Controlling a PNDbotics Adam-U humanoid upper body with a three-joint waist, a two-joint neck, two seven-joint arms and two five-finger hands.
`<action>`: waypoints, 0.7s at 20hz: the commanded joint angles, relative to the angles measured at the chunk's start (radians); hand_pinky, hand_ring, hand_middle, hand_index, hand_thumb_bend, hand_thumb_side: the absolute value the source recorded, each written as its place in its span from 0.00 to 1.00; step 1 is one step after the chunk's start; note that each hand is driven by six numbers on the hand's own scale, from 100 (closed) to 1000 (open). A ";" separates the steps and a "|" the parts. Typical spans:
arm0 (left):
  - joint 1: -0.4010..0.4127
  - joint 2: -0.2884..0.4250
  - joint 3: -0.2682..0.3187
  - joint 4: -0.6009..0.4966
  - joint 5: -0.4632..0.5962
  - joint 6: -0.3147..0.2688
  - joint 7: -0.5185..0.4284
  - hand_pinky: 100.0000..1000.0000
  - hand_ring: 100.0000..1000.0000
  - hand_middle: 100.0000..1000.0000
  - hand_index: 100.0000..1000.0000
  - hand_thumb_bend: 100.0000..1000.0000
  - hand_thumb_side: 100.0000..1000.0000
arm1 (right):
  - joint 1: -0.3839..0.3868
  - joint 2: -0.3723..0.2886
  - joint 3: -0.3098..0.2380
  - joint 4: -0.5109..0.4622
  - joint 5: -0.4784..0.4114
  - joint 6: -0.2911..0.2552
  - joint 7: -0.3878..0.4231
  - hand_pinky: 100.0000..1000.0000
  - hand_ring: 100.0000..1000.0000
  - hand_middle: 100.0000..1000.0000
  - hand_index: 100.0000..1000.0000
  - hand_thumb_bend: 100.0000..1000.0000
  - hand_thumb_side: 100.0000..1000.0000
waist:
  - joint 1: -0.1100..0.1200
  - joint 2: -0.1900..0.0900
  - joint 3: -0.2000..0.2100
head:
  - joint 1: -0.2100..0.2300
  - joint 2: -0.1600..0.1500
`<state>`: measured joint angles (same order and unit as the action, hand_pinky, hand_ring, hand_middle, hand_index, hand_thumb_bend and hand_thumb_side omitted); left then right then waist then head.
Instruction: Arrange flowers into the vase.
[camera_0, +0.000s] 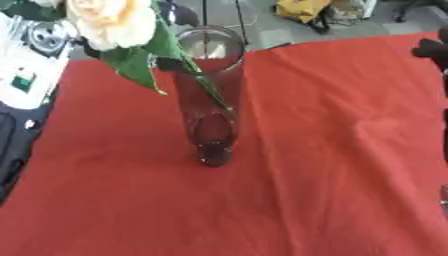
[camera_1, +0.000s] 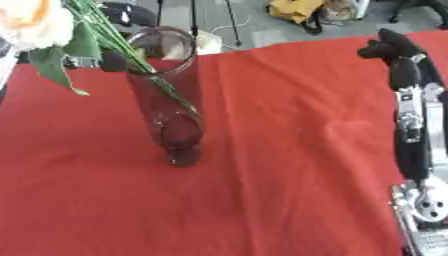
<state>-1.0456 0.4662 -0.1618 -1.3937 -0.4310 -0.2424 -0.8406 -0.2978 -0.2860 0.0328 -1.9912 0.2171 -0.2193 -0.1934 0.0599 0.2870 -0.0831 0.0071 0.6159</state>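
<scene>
A tall clear glass vase (camera_0: 210, 100) stands upright on the red cloth (camera_0: 332, 150). A cream rose (camera_0: 109, 22) with green leaves leans out over its rim to the upper left, and its green stems (camera_1: 149, 70) run down inside the glass. A dark and silver part, which looks like my left hand (camera_1: 98, 61), shows just behind the vase and the leaf, mostly hidden. My right hand (camera_1: 387, 46) hovers over the cloth's far right, well away from the vase, fingers curled and holding nothing. Its arm runs down the right edge.
The red cloth covers the table in front of and to the right of the vase. My left arm, white and silver with dark parts (camera_0: 26, 75), shows at the left. Beyond the far edge are the floor, stand legs and a yellow bag (camera_1: 297, 10).
</scene>
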 joint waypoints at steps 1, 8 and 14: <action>-0.011 0.033 0.022 -0.018 0.007 0.006 0.002 0.99 1.00 1.00 1.00 0.68 1.00 | -0.004 -0.003 0.000 -0.009 -0.003 0.001 0.003 0.97 0.87 0.65 0.88 0.00 0.99 | -0.005 -0.023 0.001 | -0.002 0.000; 0.001 0.048 0.030 -0.022 0.006 0.010 -0.010 0.99 1.00 1.00 1.00 0.75 1.00 | -0.003 -0.002 -0.002 -0.009 -0.003 0.001 0.001 0.97 0.87 0.65 0.88 0.00 0.99 | -0.007 -0.023 0.004 | -0.005 -0.002; 0.016 0.063 0.046 -0.023 0.002 0.015 -0.005 0.99 1.00 1.00 1.00 0.75 1.00 | -0.003 -0.002 -0.003 -0.009 -0.002 0.000 0.000 0.97 0.87 0.65 0.88 0.00 0.99 | -0.011 -0.021 0.009 | -0.007 -0.001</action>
<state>-1.0155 0.4934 -0.1389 -1.4021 -0.4267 -0.2286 -0.8441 -0.2944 -0.2849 0.0325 -1.9912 0.2171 -0.2181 -0.1926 0.0528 0.2870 -0.0746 0.0021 0.6157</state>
